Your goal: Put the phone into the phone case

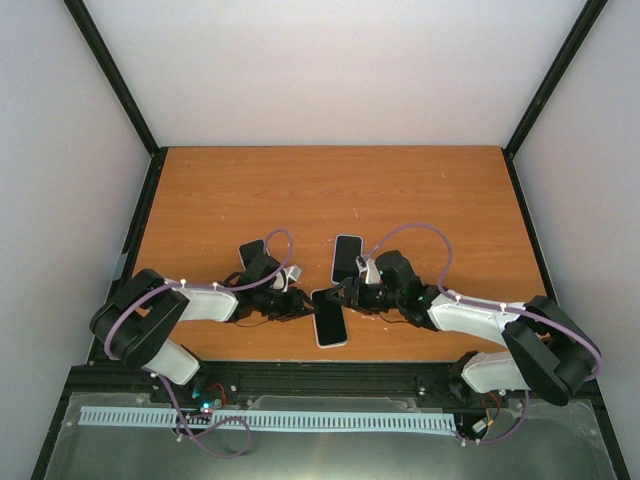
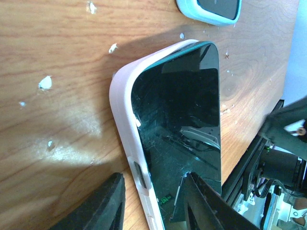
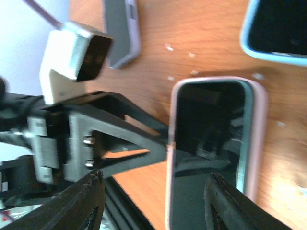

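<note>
The phone (image 1: 330,320) has a dark screen (image 2: 187,110) and lies face up inside a pale pink phone case (image 2: 122,110) near the table's front edge. A teal rim of the phone (image 3: 243,143) shows along one long side. My left gripper (image 2: 153,176) is open. It straddles the case's long edge: one finger (image 2: 103,206) is over the wood and the other (image 2: 206,201) is over the glass. My right gripper (image 3: 154,175) is partly open and reaches in from the opposite side, with one finger (image 3: 230,201) above the screen. In the top view the left gripper (image 1: 303,305) and right gripper (image 1: 347,295) meet at the phone's far end.
A second phone in a light blue case (image 1: 346,258) lies just beyond the task phone. A grey-cased phone (image 1: 252,250) lies behind the left arm. The table's black front rail (image 2: 249,167) runs close beside the task phone. White specks dot the wood.
</note>
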`<state>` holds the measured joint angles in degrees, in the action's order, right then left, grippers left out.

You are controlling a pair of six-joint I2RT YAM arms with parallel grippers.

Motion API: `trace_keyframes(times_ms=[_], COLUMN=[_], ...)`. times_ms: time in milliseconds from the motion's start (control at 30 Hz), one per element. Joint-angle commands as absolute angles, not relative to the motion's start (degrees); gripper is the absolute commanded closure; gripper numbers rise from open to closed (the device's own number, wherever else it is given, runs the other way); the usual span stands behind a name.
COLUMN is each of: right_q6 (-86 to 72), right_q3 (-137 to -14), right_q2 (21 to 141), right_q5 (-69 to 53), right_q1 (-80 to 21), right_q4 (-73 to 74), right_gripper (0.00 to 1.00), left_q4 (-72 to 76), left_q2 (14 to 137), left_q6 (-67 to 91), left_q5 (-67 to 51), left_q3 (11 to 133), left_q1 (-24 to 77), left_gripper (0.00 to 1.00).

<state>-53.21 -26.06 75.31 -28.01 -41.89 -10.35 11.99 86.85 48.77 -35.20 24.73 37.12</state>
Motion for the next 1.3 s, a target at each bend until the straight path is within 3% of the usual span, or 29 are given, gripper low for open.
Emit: trace_keyframes(times_ms=[0, 333, 700, 1067, 1267], right_q6=[-51.44, -56.34, -70.19, -77.51, -81.64], right_q3=[-24.10, -24.13, -21.40, -17.03, -16.19], right_q2=[77.47, 84.53, 87.57, 89.43, 94.23], right_q5=[-25.33, -26.25, -36.00, -33.27, -33.38], right_q1=[-42.31, -45.65, -45.62, -45.65, -45.70], right_q4=[-6.78, -15.69, -43.82, -61.83, -72.19], right_gripper=[0.42, 0.37, 0.38, 0.39, 0.39], left_q4=[11.67, 13.62, 15.12, 13.28, 13.02], left_q2=[88.46, 89.02, 88.13, 83.87, 82.82], left_q6=[48.20, 49.00, 50.43, 51.30, 51.72], left_q5=[-35.33, -35.58, -35.53, -34.37, -34.20], left_q3=[24.83, 23.55, 21.86, 20.42, 20.04], left_q1=[37.62, 37.61, 37.62, 37.62, 37.62], left_gripper=[0.66, 0.70, 0.70, 0.57, 0.55])
